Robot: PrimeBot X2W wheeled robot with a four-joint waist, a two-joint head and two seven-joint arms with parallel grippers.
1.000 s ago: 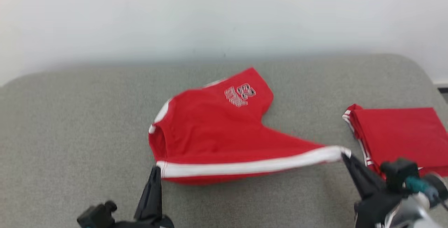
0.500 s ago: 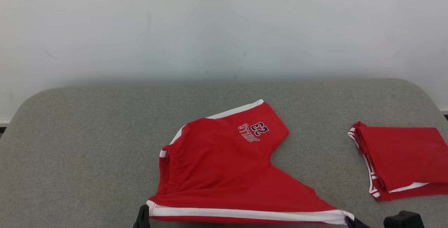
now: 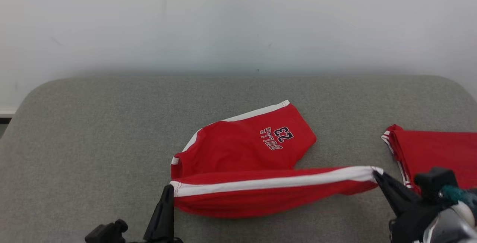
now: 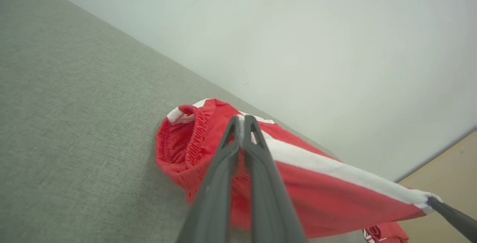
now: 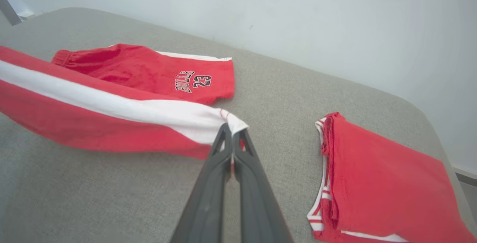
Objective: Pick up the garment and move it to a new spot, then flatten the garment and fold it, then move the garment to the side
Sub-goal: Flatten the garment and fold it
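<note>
The garment (image 3: 242,150) is a pair of red shorts with white side stripes and a "BULLS 23" print, lying on a grey padded surface (image 3: 93,142). Its near leg is lifted and stretched between my two grippers, hanging over the far leg. My left gripper (image 3: 169,188) is shut on the waistband end of the white stripe; its wrist view shows the gripper (image 4: 241,120) pinching the garment (image 4: 316,187) beside the elastic waist. My right gripper (image 3: 375,174) is shut on the hem corner. The right wrist view has that gripper (image 5: 231,130) clamped on the garment (image 5: 111,105).
A second red garment (image 3: 436,153), folded, lies at the right of the surface; the right wrist view shows this folded garment (image 5: 376,183) close beside my right fingers. A pale wall (image 3: 238,23) stands right behind the surface. Open grey surface lies to the left.
The head camera has shifted. The near leg, which lay stretched low along the front, has been raised by both grippers and carried towards the far leg, partly covering it.
</note>
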